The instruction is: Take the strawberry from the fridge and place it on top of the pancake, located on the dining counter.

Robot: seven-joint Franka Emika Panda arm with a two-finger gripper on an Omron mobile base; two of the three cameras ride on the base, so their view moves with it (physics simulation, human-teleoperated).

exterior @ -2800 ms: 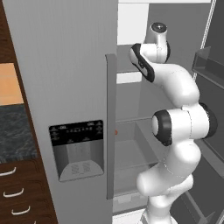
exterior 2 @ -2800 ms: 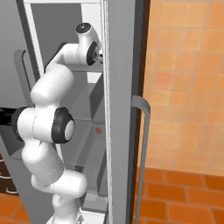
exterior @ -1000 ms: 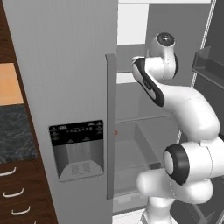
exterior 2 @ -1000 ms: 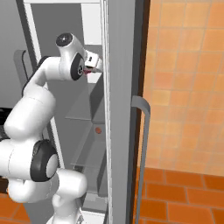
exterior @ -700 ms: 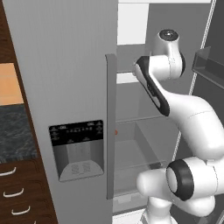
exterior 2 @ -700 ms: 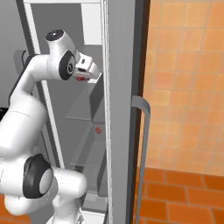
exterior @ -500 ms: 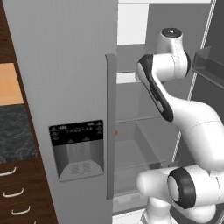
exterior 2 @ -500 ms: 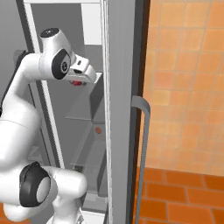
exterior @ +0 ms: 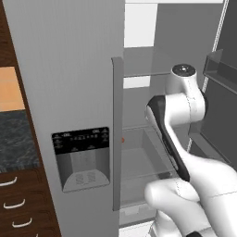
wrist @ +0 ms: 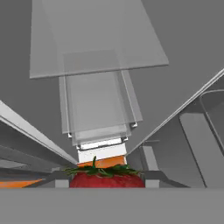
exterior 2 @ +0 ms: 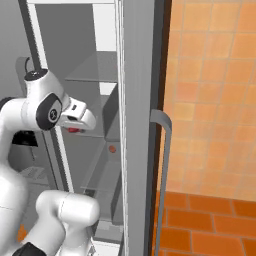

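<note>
1. Tool (exterior 2: 80, 125): the white two-finger tool at the end of the white arm, seen in the right base view in front of the open compartment of the tall light-grey two-door fridge (exterior: 69, 69). Its jaws are closed onto a small red object; in the hand view that object reads as the berry, so the tool is judged to be pinching it.
2. Strawberry (wrist: 106, 178): the tiny bright red berry with a green leafy cap, sitting at the bottom edge of the hand view, right at the fingertips. In the right base view it shows as a red patch (exterior 2: 74, 130) just under the tool, in the air beside the clear glass shelves (wrist: 98, 39), touching none of them.
3. Orientation: in the hand view the green cap faces toward the camera, so the berry's long axis, cap to tip, appears to run roughly along the tool's own axis. The pointed tip is hidden.
4. Handling, as a judgement: the berry is very light, soft and easily bruised, with slightly slick skin. A gentle squeeze across its widest part, below the cap, suits it best; a hard squeeze could crush it, and a loose one could let it slip.
5. Surroundings: the left fridge door with its black-panelled water dispenser (exterior: 82, 157) is closed; an orange tiled wall (exterior 2: 215, 90) lies to the right.
</note>
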